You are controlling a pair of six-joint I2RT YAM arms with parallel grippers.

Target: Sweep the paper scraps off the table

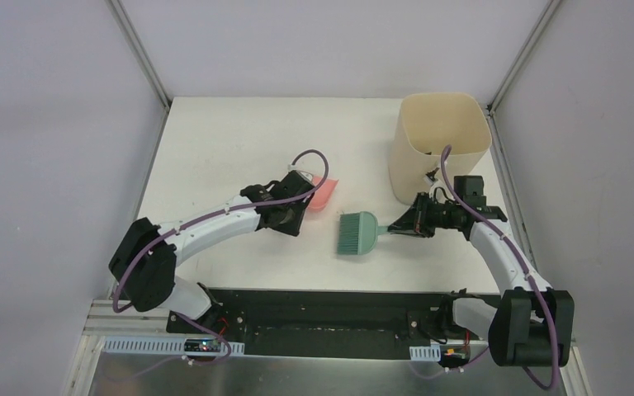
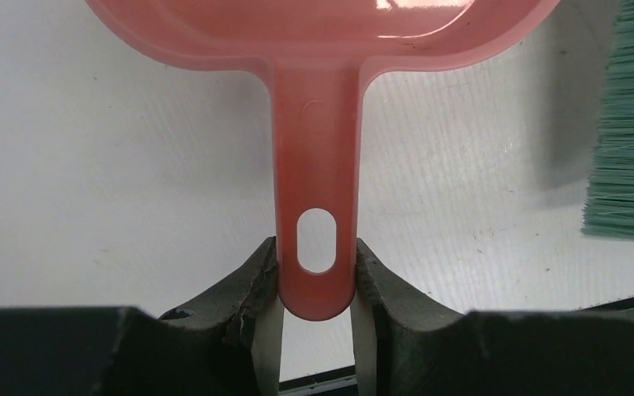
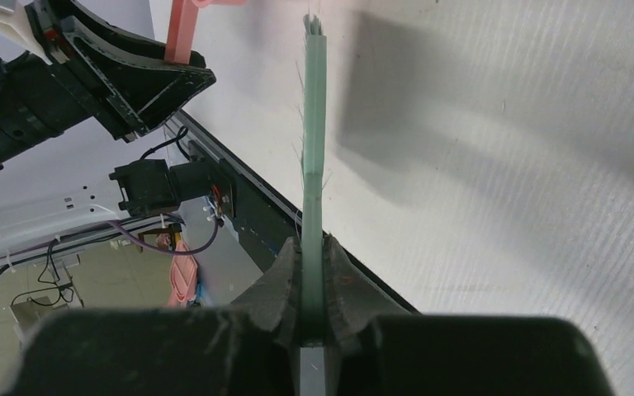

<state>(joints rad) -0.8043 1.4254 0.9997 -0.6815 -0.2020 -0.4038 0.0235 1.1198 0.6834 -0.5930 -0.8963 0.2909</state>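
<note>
left hand [image 2: 315, 285]: I am gripping the dustpan [image 1: 324, 193] by the tip of its handle. My jaws are sitting narrow, one on each side, right at the hanging hole.
left fingers [image 2: 257, 276]: both are pressing flat on the handle edges, with no gap showing.
dustpan: it is pointing away from my left hand with the scoop at the far end. It is sitting near the middle of the counter [image 1: 223, 140]. I cannot tell if it is touching the surface.
right hand [image 3: 314, 293]: I am pinching the brush [image 1: 357, 232] by its thin handle, jaws nearly together and clamped on both faces.
brush: it is lying out to the left of my right hand with the handle running back into my grip. The bristles are facing left and toward the near edge. In the right wrist view I am seeing it edge-on.
brush vs dustpan: they are near each other but apart, with the brush closer to the near edge and to the right of the dustpan.
bin [image 1: 439, 140]: it is standing upright at the far right of the counter, just behind my right hand.
counter: the white top is carrying the bin, and both my arms are reaching over it from the near edge.
scraps: I am not making any out in these views, so I cannot tell where they are.
</note>
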